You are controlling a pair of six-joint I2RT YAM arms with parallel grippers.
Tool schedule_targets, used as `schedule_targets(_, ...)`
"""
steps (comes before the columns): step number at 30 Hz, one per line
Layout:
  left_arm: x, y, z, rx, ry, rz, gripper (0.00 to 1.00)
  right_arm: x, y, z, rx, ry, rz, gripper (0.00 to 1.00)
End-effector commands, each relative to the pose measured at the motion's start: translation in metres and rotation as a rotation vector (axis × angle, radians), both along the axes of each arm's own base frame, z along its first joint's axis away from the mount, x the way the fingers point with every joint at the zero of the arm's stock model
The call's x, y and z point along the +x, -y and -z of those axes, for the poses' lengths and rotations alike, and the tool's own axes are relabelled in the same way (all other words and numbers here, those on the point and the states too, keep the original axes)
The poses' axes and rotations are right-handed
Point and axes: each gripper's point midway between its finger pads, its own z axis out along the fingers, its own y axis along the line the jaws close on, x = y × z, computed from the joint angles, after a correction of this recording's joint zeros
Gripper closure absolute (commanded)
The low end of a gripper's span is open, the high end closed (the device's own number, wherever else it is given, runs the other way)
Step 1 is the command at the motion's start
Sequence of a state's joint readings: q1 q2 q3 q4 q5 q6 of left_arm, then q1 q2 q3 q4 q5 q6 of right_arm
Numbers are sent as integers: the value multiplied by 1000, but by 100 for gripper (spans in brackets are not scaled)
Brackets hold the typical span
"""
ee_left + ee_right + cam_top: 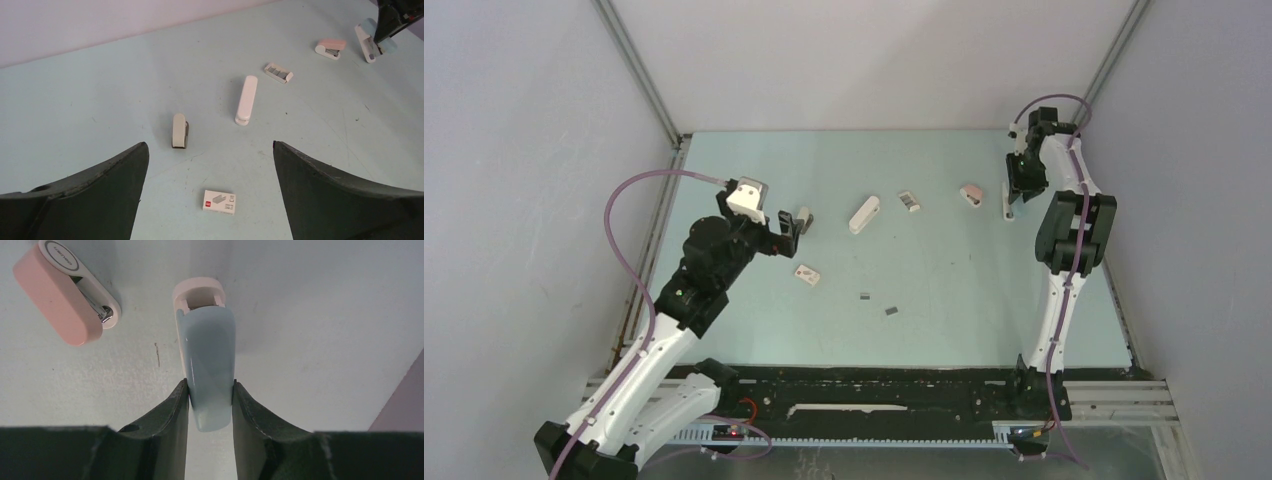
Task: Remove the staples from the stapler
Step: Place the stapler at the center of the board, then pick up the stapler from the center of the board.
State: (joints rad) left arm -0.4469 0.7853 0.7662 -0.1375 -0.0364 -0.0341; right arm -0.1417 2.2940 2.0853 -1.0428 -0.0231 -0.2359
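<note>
Surface (944,300) first: pale green, it carried everything I had to work with. Far right, the right tool (210,390) was loosening on the sides of the blue stapler (207,355), whose pale base end pointed away from the wrist camera. The left tool (210,144) hung over the left half with its fingers wide apart and nothing between them.

A long white stapler (246,99) lay mid-surface, a pink stapler (65,295) lay just beside the blue one, and a beige stapler (179,131) lay near the left tool. A small white box (219,201) lay closer to the left tool.

Smallest of all were the staples (864,296): two short grey strips lay loose toward the near middle, well apart from both tools. I could not tell whether any sat inside the blue stapler.

I judged the step to be the release of the blue stapler onto the surface. The next move called for the right tool to lift away from the stapler while the left tool stayed where it was.
</note>
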Motion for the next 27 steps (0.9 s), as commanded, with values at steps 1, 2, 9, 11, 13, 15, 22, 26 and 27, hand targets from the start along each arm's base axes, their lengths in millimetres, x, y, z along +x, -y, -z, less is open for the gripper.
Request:
schedule_targets(1,4,-3,-1,22,24,-20,0,10,1,-30,1,67,21,59)
schedule_targets(2,5,-3,0,21,22,-19,0,11,1,-35,5,80,23,52)
schedule_targets(9,5,-1,-8,2,26,-14,0,8,-7,-77,49,177,4,37)
schedule_targets(11,5,0,-15,-7,31,-11,0,3,-11,-90,62,198,-6,36)
schedule_targets(13,3,0,-25,-21,36,-9,0,-4,-16,-106,72,235,-25,35)
schedule_targets(15,2,0,-33,-35,44,-5,0,-15,-27,-126,98,287,-65,35)
schedule_targets(22,4,-3,-57,-80,13,-3,0,-83,-96,-186,337,495,-346,35)
schedule_targets(26,0,-9,-68,-118,-37,1,0,-131,-144,-204,557,633,-525,22)
schedule_targets(27,-3,-12,-68,-115,-56,-7,0,-146,-156,-208,620,669,-574,15)
